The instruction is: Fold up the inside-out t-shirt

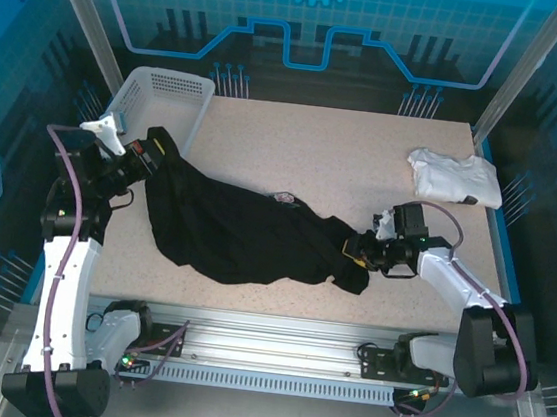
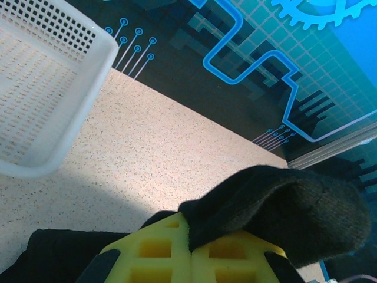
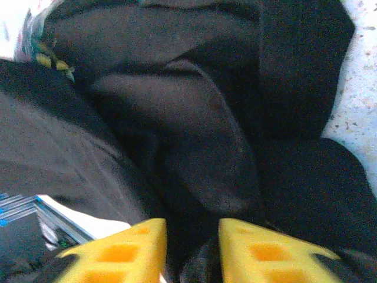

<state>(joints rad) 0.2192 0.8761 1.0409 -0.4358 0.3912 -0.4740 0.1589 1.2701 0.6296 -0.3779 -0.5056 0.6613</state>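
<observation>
The inside-out t-shirt is black and lies stretched in a crumpled band across the table, with a small pale label on its far edge. My left gripper holds the shirt's left end lifted beside the basket. In the left wrist view its yellow fingers are pressed together on a black fold. My right gripper is at the shirt's right end. In the right wrist view its yellow fingertips stand a little apart, with dark cloth lying between and ahead of them.
A white mesh basket stands at the back left, close to my left gripper. A folded white garment lies at the back right. Bare speckled tabletop stretches behind the shirt.
</observation>
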